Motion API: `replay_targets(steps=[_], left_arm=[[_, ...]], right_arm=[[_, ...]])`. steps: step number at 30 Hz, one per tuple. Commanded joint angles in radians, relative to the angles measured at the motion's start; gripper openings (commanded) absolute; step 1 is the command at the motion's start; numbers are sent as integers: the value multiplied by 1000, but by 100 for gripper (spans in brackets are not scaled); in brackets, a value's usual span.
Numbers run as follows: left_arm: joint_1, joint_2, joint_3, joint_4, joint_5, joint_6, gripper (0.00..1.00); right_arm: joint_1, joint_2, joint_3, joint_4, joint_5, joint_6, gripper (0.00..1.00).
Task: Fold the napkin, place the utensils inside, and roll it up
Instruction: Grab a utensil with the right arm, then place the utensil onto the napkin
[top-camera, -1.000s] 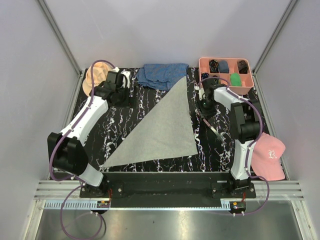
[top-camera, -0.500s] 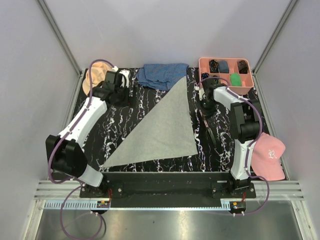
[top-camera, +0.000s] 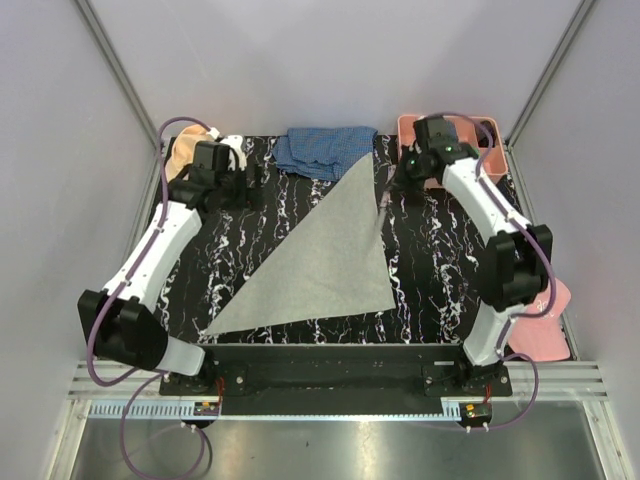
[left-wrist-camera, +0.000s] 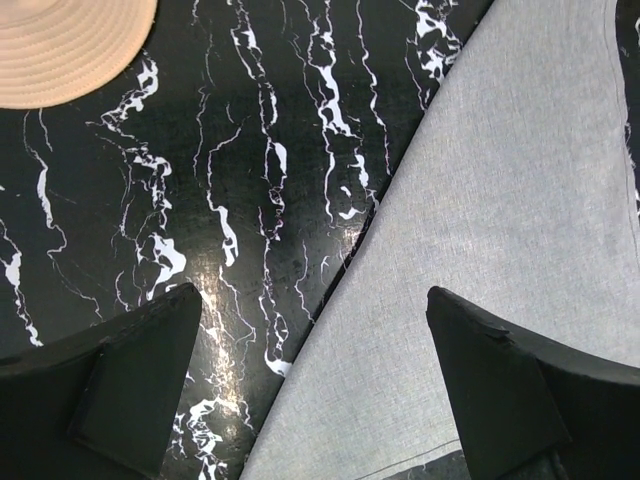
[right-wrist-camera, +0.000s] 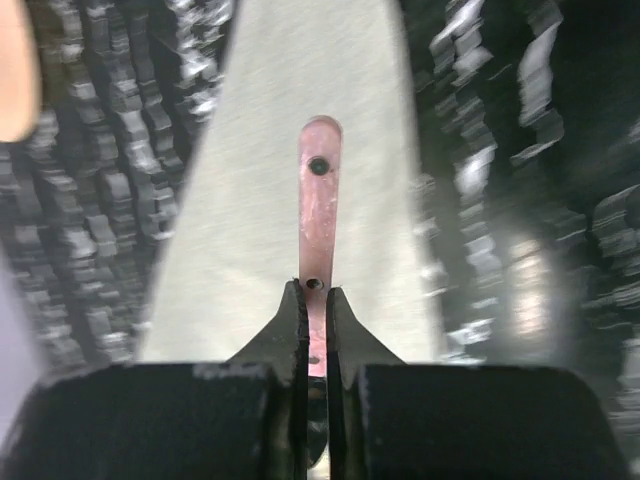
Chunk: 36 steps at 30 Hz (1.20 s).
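**A:** Grey cloth first: where does the napkin (top-camera: 320, 255) lie?

**B:** In the middle of the black marbled table (top-camera: 430, 270), folded into a triangle. Its long edge runs from the near left corner up to the far point, and that point touches the blue checked cloth (top-camera: 325, 148) at the back.

**A:** And the right gripper (top-camera: 392, 190)?

**B:** It hangs at the napkin's right edge, near the far point. In the right wrist view its jaws are pressed together on a utensil (right-wrist-camera: 320, 190). The pale pink handle sticks out ahead of them over the grey cloth. That view is blurred, so I cannot tell whether the handle touches the cloth.

**A:** The left gripper (top-camera: 248, 172)?

**B:** It is at the far left, with its jaws spread wide and nothing between them. Its own camera looks down on the napkin's long edge and bare table, with the rim of a straw hat (left-wrist-camera: 60, 40) in the corner.

**A:** Anything else on the table?

**B:** A pink tray (top-camera: 485, 128) at the far right, partly behind the right arm, and a pink cap (top-camera: 552, 325) at the near right edge.
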<state>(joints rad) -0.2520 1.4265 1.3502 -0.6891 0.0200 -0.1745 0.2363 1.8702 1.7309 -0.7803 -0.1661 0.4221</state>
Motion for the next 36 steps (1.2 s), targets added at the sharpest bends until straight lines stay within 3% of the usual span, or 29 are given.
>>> replay_targets(steps=[1, 5, 11, 17, 26, 36], left_arm=[[29, -66, -13, 62, 14, -29, 99], [46, -87, -20, 74, 24, -37, 99], [65, -95, -20, 76, 43, -42, 99], [83, -101, -22, 77, 69, -46, 99], [103, -95, -23, 83, 113, -59, 99], [114, -97, -25, 86, 138, -65, 99]], right_arm=[[122, -86, -183, 261, -69, 481, 0], [266, -45, -180, 335, 32, 653, 0], [337, 110, -104, 337, 82, 814, 0], [390, 202, -54, 282, 184, 846, 0], [436, 316, 47, 208, 217, 871, 0], [449, 336, 12, 191, 237, 874, 0]])
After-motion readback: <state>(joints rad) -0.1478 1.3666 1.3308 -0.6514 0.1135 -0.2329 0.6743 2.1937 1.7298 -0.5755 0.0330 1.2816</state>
